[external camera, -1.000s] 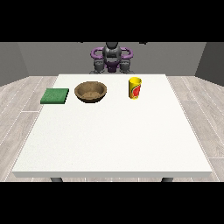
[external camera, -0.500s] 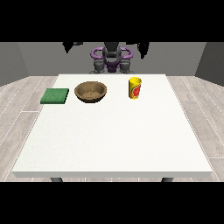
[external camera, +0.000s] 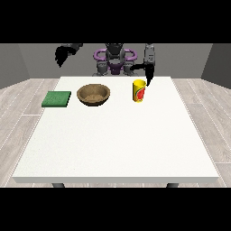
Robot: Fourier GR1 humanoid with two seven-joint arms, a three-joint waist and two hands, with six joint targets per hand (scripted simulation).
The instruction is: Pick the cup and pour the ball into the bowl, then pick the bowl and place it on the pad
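A yellow cup [external camera: 139, 91] with a red and green mark stands upright on the white table [external camera: 117, 135], right of centre at the back. A brown bowl [external camera: 93, 94] sits to its left, and a green pad [external camera: 57, 99] lies further left. The ball is not visible. The hand at the view's right [external camera: 149, 76] hangs fingers-down just behind and right of the cup's rim, apart from it. The hand at the view's left [external camera: 61, 55] is raised high above the table's back left corner, fingers drooping, holding nothing.
The robot's torso [external camera: 114, 61] with purple shoulders stands behind the table's back edge. The table's front half is bare white surface. Grey wooden floor surrounds the table.
Both arms have come down into view from above. The hand at the view's right has swung down close to the cup; the other has come down and left to above the back left corner.
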